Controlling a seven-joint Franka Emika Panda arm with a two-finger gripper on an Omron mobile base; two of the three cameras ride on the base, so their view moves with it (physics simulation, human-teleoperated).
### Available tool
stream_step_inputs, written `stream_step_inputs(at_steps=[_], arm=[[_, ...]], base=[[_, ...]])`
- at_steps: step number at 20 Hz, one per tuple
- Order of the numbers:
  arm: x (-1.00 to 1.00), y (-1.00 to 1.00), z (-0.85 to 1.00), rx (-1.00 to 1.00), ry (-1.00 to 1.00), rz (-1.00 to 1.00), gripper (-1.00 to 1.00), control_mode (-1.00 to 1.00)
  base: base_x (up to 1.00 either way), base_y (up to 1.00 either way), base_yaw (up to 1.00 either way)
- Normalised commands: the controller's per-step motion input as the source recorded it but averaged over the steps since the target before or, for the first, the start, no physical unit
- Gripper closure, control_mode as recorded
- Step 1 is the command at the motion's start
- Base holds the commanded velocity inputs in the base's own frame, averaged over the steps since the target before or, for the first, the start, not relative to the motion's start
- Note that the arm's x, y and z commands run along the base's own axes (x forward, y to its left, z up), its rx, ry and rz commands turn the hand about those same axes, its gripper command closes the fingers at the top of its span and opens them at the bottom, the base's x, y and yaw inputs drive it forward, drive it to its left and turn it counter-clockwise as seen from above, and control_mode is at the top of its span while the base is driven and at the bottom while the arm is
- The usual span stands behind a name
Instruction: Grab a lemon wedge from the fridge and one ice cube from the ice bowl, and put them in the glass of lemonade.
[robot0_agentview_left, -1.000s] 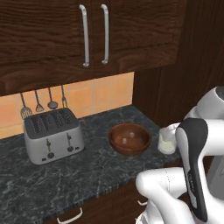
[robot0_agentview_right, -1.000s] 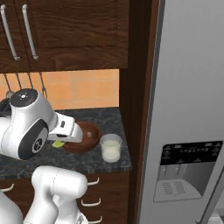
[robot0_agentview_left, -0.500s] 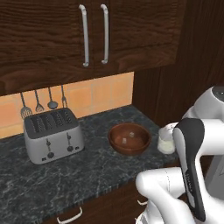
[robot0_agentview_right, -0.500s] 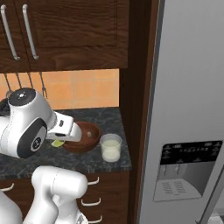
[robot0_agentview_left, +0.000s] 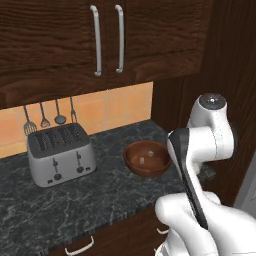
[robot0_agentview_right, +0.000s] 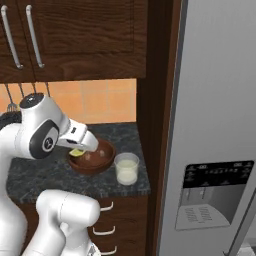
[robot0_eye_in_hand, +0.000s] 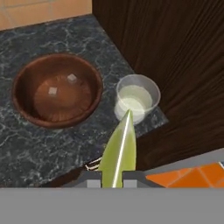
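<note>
Left base view: round glossy reddish-brown ice bowl (robot0_agentview_left: 148, 158) on dark speckled stone table (robot0_agentview_left: 75, 195), silver toaster (robot0_agentview_left: 61, 154) well to its side.

Right base view: short clear glass of pale lemonade (robot0_agentview_right: 127, 168) just beside bowl; grey fridge (robot0_agentview_right: 215, 125) alongside.

Hand view: hand (robot0_eye_in_hand: 112, 176) closed narrow on yellow-green lemon wedge (robot0_eye_in_hand: 119, 151), above table edge near glass.

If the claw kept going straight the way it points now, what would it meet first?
Probably the glass of lemonade: in the hand view the lemon wedge, pinched in the claw, aims its tip at the glass's near rim. Depth is unclear, so it might land on the counter just short.
</note>
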Motion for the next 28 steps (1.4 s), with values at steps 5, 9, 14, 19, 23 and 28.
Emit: stream_step_inputs(at_steps=[5,9,14,19,23,28], arm=[[1.00,-0.84,-0.67,0.02,0.13,-0.12,1.00,-1.00],[0.87,-0.46,-0.71,0.00,0.12,-0.03,1.00,-1.00],[0.51,-0.13,-0.31,0.01,0.09,0.00,1.00,-1.00],[0.43,-0.30,-0.21,0.05,0.10,0.00,1.00,-1.00],[0.29,-0.03,-0.23,0.00,0.06,0.00,1.00,-1.00],[0.21,0.00,-0.43,0.00,0.00,0.00,1.00,-1.00]], base=[[0.00,0.00,0.00],[0.00,0.00,0.00],[0.00,0.00,0.00],[0.00,0.00,0.00],[0.00,0.00,0.00],[0.00,0.00,0.00]])
